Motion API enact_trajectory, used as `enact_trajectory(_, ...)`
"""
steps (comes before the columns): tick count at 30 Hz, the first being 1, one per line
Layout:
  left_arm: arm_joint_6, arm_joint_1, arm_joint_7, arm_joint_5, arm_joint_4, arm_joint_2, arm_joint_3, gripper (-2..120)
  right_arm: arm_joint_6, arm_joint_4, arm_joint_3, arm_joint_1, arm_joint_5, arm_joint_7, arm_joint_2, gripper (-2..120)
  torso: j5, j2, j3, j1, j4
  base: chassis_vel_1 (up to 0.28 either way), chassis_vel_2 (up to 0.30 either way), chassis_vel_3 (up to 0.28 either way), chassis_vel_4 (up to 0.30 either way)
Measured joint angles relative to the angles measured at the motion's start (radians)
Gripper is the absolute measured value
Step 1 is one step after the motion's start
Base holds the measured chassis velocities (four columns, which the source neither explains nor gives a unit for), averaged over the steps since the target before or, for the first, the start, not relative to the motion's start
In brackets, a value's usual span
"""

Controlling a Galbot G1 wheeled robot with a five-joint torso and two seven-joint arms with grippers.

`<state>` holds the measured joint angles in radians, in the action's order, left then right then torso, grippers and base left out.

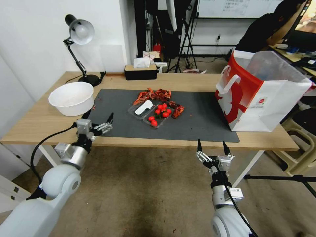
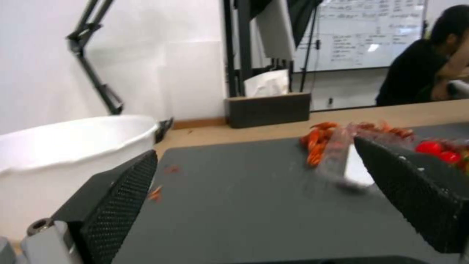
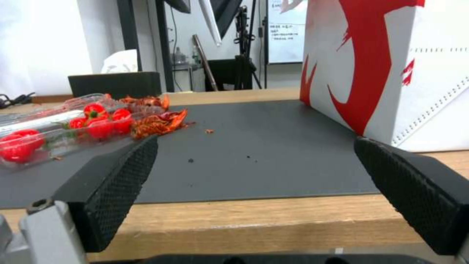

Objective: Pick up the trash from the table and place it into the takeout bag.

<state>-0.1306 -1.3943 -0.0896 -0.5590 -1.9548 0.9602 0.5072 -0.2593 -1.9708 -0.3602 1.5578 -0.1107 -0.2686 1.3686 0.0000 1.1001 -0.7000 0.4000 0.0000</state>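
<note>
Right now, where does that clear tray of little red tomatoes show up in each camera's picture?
Head view: the tomato tray lies mid-mat, just in front of the red shells.
Left wrist view: its tomatoes peek out at the frame's edge, past one finger.
Right wrist view: the tray sits on the mat beside the shells.
Shared landmark: the black tissue box at the table's back.

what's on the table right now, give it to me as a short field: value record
table: light wood, dark grey mat on it
trash: clear container with red tomatoes, red shell scraps beside it, mid-mat
takeout bag: upright, open, at the mat's right end
white bowl: left of mat
desk lamp: back left
tissue box: back edge
left gripper: open, over mat's left edge, empty
right gripper: open, in front of table's near edge, empty
</note>
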Motion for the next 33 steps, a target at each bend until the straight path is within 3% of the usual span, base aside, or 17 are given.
enact_trajectory(17,-0.141,-0.19,0.039,0.098,0.027,0.102,0.092,100,-0.002,0.002,0.0,0.007,0.009,0.0,0.009,100,-0.0001,0.0,0.0,0.0,0.0,0.0,0.0,0.0,0.0)
enact_trajectory(33,-0.159,-0.187,0.042,0.114,0.038,0.111,0.09,100,-0.005,0.004,0.001,0.013,0.017,-0.001,0.012,100,0.0,0.0,0.0,0.0,-0.0001,0.0,0.0,0.0,0.0)
